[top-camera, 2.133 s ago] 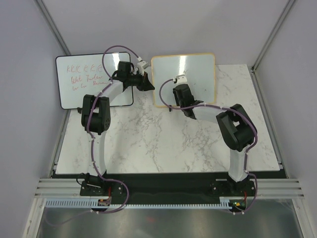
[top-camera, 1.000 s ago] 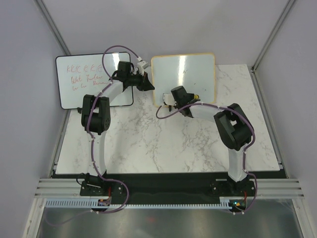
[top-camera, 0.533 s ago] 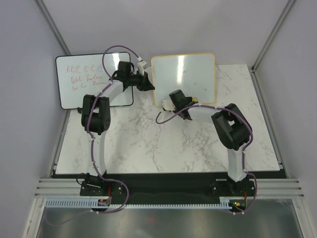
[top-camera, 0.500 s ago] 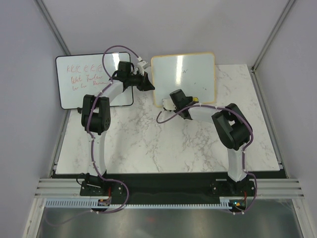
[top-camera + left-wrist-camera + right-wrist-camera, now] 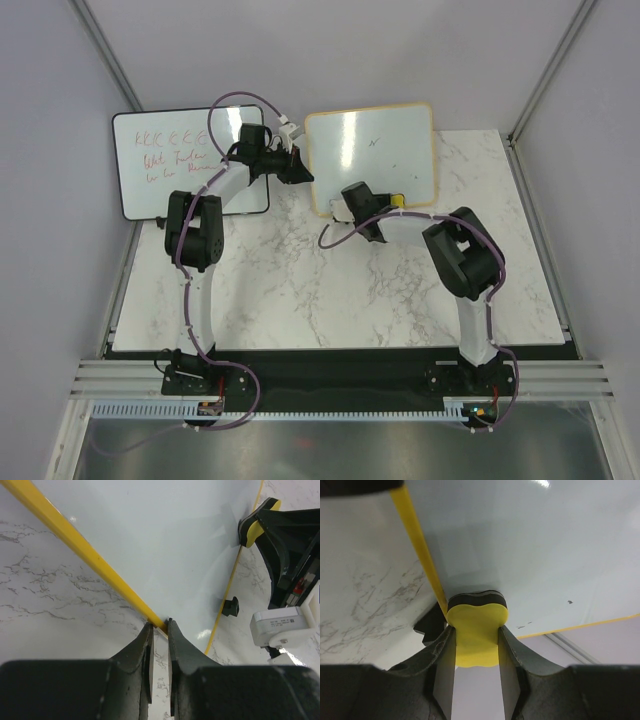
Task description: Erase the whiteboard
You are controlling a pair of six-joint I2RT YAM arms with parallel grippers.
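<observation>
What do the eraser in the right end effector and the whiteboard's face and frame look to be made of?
The eraser looks like soft foam: matte yellow body, dark pad layer, perhaps felt. The whiteboard face is a smooth gloss coating, showing light glare; its core is unclear. The frame is smooth yellow, likely plastic.

Wide bare surface [image 5: 300,290] between bases and boards, open for passage; far edge walled by whiteboard [image 5: 380,150] and black-framed board [image 5: 150,170]; gap between them taken by left tool [image 5: 159,626], clamped on whiteboard's frame; whiteboard's lower edge crowded by right tool [image 5: 475,645] gripping eraser [image 5: 477,617]; open surface right of whiteboard.
</observation>
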